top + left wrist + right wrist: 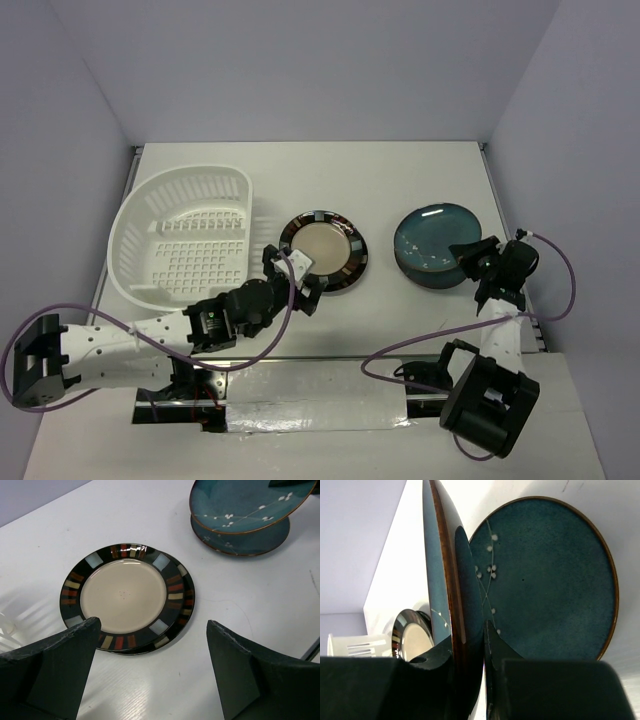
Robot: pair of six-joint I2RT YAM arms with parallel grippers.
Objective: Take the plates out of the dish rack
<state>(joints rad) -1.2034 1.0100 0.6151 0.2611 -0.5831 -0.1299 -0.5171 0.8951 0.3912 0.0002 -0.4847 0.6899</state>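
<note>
The white dish rack (pixel 180 240) stands at the left with no plates in it. A beige-centred, black-rimmed plate (pixel 322 250) lies flat on the table on top of a second like it, and it also shows in the left wrist view (pixel 125 595). My left gripper (pixel 308 283) is open and empty just short of its near rim (pixel 152 621). My right gripper (pixel 468 255) is shut on the rim of a teal-blue plate (pixel 437 570) and holds it tilted just over another teal plate (pixel 545 580) lying on the table.
The table's right edge (pixel 497 220) runs close beside the teal plates. The two plate stacks lie about a third of a plate's width apart. Purple cables (pixel 420 345) loop over the near edge between the arm bases.
</note>
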